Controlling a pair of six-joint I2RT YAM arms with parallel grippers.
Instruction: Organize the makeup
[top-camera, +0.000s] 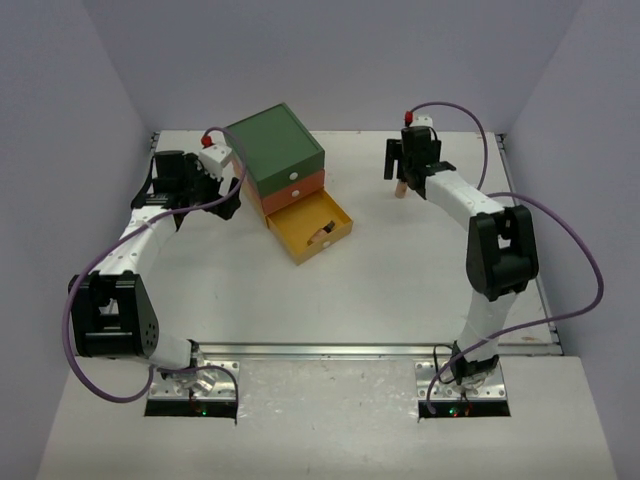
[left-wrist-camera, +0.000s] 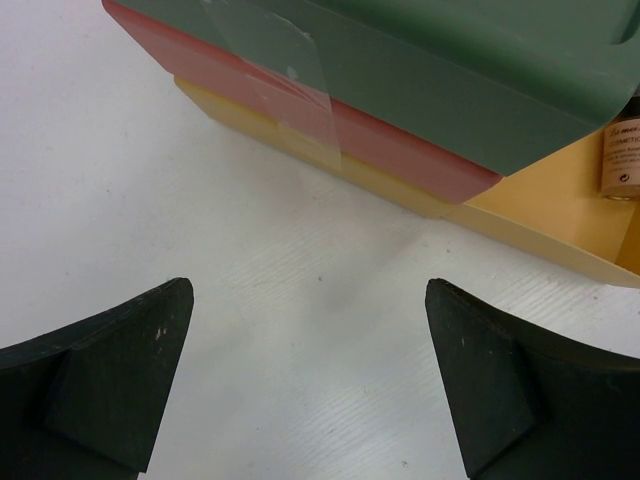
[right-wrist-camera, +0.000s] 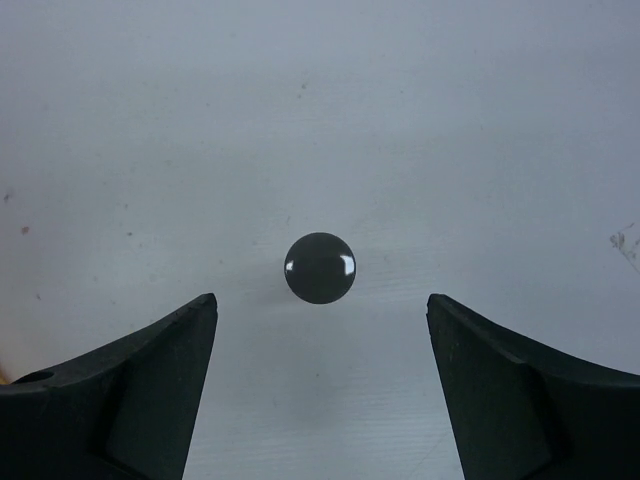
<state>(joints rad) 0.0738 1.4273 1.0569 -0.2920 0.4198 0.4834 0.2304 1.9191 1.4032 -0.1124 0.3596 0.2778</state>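
A small tan makeup bottle (top-camera: 400, 187) stands upright at the far right of the table. From above, its round dark cap (right-wrist-camera: 319, 268) shows just ahead of my right gripper (right-wrist-camera: 320, 308) (top-camera: 402, 172), which hangs open over it, fingers well apart and touching nothing. A second tan bottle (top-camera: 322, 236) (left-wrist-camera: 619, 158) lies in the pulled-out yellow bottom drawer (top-camera: 300, 245). My left gripper (left-wrist-camera: 308, 290) (top-camera: 228, 203) is open and empty, well above bare table beside the box's left side. No palettes are in view.
The three-drawer box (top-camera: 275, 150) has a green top, an orange middle and a yellow bottom, and stands at the back centre-left. A strip of clear tape (left-wrist-camera: 290, 80) runs down its side. White walls close in the table on the left, back and right.
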